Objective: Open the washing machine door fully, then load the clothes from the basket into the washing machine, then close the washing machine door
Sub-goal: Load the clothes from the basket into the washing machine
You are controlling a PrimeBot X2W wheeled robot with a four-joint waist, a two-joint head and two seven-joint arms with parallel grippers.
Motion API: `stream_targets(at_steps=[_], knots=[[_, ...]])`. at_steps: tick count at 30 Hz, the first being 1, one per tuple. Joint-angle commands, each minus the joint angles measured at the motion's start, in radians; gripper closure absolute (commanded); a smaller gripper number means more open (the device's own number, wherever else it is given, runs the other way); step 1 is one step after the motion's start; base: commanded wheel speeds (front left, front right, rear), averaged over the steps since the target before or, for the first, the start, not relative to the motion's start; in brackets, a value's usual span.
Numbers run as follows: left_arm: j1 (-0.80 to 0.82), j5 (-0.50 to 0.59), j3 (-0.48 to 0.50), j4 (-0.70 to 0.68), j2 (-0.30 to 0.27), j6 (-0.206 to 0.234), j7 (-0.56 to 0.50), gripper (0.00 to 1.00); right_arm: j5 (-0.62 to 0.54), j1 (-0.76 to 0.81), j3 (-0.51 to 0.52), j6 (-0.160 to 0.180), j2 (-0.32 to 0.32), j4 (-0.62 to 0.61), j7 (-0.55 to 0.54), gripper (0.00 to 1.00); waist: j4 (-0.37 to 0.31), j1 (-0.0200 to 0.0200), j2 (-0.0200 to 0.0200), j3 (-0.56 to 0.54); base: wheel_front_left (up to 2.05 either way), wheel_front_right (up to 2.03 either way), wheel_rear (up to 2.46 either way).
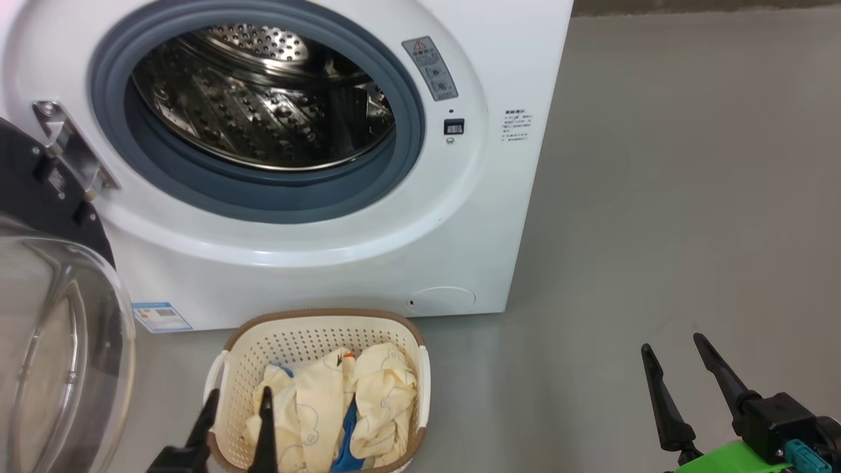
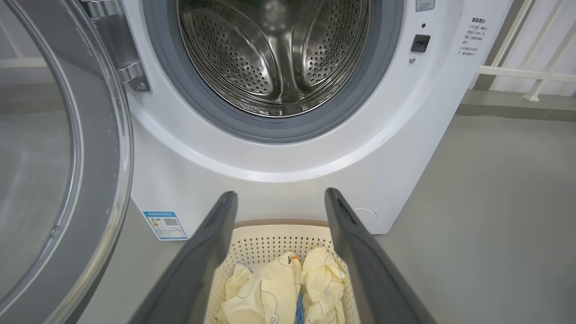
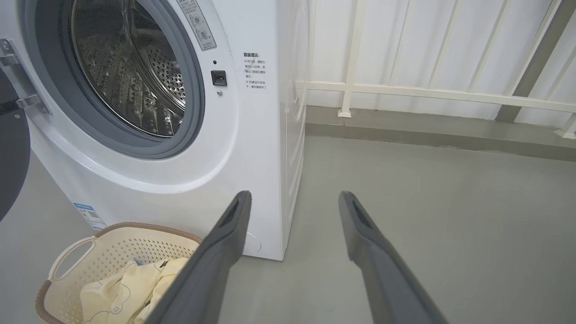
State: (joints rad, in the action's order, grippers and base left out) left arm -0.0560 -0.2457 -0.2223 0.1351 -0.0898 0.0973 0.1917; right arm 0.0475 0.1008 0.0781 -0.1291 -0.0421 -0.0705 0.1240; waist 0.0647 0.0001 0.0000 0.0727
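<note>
The white washing machine (image 1: 460, 217) stands open, its steel drum (image 1: 263, 98) bare inside the grey-blue gasket. Its door (image 1: 59, 341) is swung out at the left, clear glass bowl toward me. On the floor in front sits the cream basket (image 1: 315, 335) holding cream-yellow clothes (image 1: 374, 387) with a blue piece among them. My left gripper (image 1: 240, 397) is open, hovering over the basket's near-left side, empty; in the left wrist view the clothes (image 2: 279, 288) lie between its fingers (image 2: 211, 243). My right gripper (image 1: 673, 345) is open and empty over bare floor at the right.
Grey floor (image 1: 690, 197) spreads to the right of the machine. A white railing (image 3: 427, 92) on a low kerb runs behind it. The open door's hinge bracket (image 1: 66, 141) juts from the machine's left front.
</note>
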Motion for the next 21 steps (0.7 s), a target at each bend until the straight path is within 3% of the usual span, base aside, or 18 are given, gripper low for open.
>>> stream_targets(at_steps=[1, 7, 15, 21], knots=[[0.054, -0.012, 0.023, -0.002, -0.003, -0.011, -0.005, 0.0, 0.007, -0.039, -0.027, -0.002, -0.008, -0.032, 0.005, 0.0, -0.006, 0.0, 0.0, 0.02, 0.0, 0.0, 0.0], [0.172, -0.049, -0.033, 0.183, 0.016, -0.074, -0.038, 0.0, 0.008, -0.07, -0.04, -0.002, -0.008, -0.057, 0.002, 0.0, -0.03, 0.0, 0.0, 0.098, 0.0, 0.0, 0.0], [0.412, -0.107, -0.11, 0.549, 0.034, -0.175, -0.08, 0.0, 0.015, -0.133, -0.051, -0.002, -0.008, -0.087, 0.009, 0.0, -0.086, 0.0, 0.0, 0.235, 0.0, 0.0, 0.0], [0.575, -0.176, -0.156, 0.783, 0.039, -0.214, -0.095, 0.0, 0.023, -0.183, -0.075, -0.002, -0.008, -0.093, 0.027, 0.0, -0.142, -0.0001, 0.0, 0.333, 0.0, 0.0, 0.0]])
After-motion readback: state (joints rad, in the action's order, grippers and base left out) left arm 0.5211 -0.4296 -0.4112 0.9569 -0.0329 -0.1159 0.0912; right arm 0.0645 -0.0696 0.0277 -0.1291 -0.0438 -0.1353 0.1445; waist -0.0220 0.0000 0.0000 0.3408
